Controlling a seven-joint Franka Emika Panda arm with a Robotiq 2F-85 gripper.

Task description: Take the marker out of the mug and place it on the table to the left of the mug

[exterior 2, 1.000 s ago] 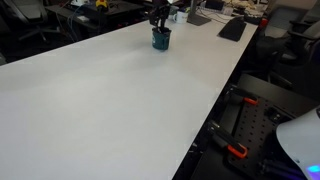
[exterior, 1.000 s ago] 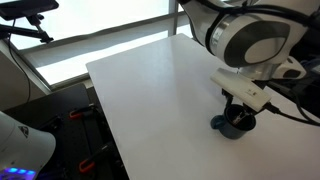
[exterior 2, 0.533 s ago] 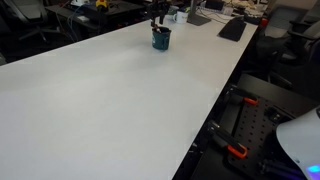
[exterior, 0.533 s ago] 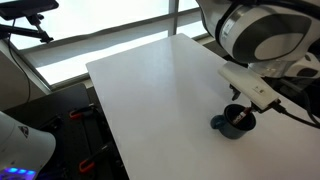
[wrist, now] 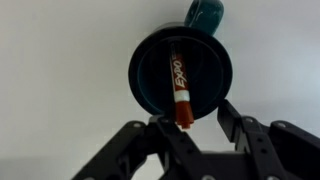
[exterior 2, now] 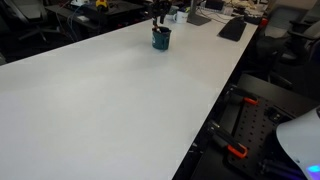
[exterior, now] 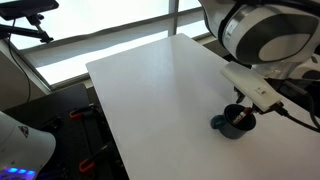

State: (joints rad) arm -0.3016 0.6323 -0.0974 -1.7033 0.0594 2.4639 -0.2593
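Marker — seen in wrist view and exterior view 1 — lies inside mug.

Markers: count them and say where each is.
1. The marker lies inside the mug, seen in the wrist view. The mug's visible inside shows no other.

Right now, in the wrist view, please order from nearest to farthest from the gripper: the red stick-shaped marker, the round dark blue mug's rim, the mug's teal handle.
1. The red marker, its end at the open gripper.
2. The rim of the dark blue mug, ringing the marker.
3. The teal handle, on the mug's far side.
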